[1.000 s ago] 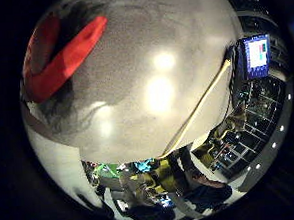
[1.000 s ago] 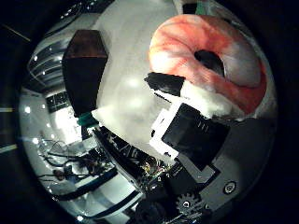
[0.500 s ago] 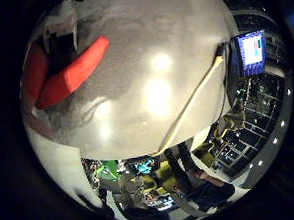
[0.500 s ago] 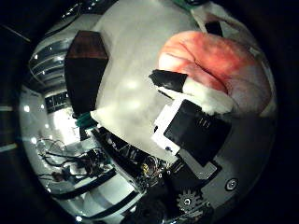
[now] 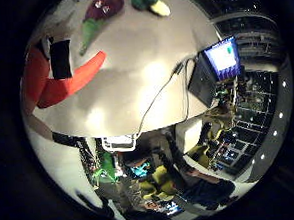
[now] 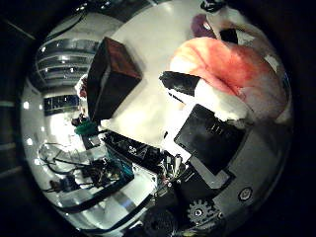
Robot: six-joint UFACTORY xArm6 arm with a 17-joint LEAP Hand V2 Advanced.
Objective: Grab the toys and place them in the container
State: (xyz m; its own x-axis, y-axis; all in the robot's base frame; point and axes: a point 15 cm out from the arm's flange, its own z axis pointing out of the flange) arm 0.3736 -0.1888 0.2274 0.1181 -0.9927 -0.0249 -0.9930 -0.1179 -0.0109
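We see hand (image 6: pixel 217 123) fingers curled round red plush toy (image 6: pixel 232 69), lifted above table (image 5: pixel 134 65) for carrying toward dark box (image 6: pixel 111 74).

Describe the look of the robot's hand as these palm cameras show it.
The hand is built of blocky white and black parts: a white finger segment ending in a black rounded tip, a flat black rectangular panel with small ribs, grey body plates with round screws, and a small black toothed gear near its base.
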